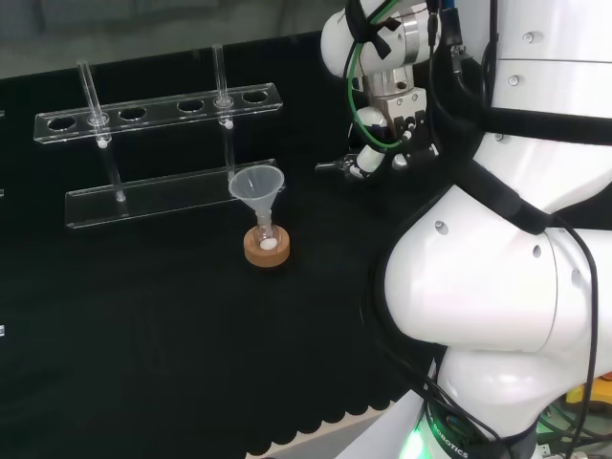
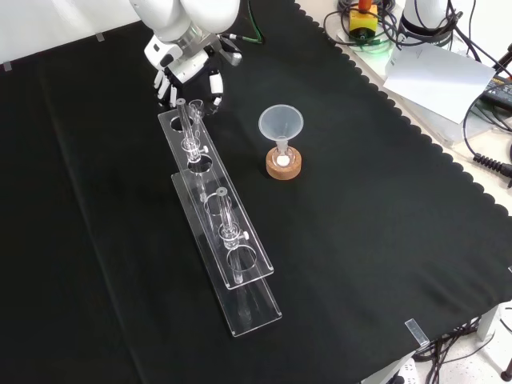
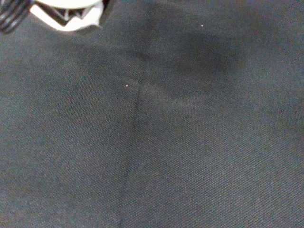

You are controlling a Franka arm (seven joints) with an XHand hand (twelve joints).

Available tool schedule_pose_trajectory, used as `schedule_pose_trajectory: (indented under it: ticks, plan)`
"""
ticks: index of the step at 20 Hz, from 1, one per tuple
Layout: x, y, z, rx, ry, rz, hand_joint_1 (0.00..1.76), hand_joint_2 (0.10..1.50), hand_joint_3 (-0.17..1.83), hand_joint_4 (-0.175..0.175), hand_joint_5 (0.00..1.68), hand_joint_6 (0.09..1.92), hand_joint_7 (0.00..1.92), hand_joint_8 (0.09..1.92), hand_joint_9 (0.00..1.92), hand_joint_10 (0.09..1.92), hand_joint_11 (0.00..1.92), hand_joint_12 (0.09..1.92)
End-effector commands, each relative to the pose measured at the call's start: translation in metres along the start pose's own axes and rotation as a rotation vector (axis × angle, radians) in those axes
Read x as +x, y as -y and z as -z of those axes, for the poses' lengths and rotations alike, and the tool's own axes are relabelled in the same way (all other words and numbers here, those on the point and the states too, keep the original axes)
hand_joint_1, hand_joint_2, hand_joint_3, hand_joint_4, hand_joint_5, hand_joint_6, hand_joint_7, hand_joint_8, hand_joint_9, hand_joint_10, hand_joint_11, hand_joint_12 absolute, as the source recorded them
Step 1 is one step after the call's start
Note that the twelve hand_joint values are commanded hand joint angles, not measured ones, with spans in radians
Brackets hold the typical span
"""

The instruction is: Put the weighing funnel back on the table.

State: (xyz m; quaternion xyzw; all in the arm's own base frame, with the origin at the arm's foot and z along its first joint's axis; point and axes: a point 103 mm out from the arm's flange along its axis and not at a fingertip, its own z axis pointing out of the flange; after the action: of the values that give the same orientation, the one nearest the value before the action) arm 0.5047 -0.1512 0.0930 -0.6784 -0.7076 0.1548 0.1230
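Head view first: the hand (image 1: 375, 153) hangs at the end of the white arm (image 1: 497, 268), above the black cloth (image 1: 143, 363) and to the right of the clear test tube rack (image 1: 172, 196). A slim pale tip (image 1: 328, 164) juts out from it toward the rack. That is not the weighing funnel's stem; whether it is a piece of the hand itself or something held I cannot tell, but the hand is partly open.

Front view puts the hand at the picture's top, low over the cloth, just beyond the rack's far end (close to it, though contact cannot be judged). The rack carries two upright glass tubes (image 2: 226, 216), set apart along its length. To the rack's right in this view stands the funnel (image 2: 280, 124), mouth up, its stem in a small flask (image 2: 282, 160) on a cork ring (image 2: 284, 171), and something white lies in the flask's bottom. Funnel and hand are well apart.

Wrist view looks down on the cloth, with a faint crease (image 3: 135, 123) running through it.
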Motion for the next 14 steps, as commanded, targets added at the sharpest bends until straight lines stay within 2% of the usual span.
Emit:
schedule_pose_trajectory:
  ticks: [1, 14]
  plan:
    - [0.000, -0.003, -0.004, 0.011, 0.001, 0.003, 1.10, 0.63, 0.79, 0.175, 1.19, 0.89, 0.42, 0.65, 0.78, 0.52, 0.51, 1.25]
    - [-0.001, -0.017, -0.018, 0.026, 0.007, 0.009, 1.10, 0.62, 0.79, 0.175, 1.19, 0.88, 0.42, 0.66, 0.78, 0.52, 0.51, 1.25]
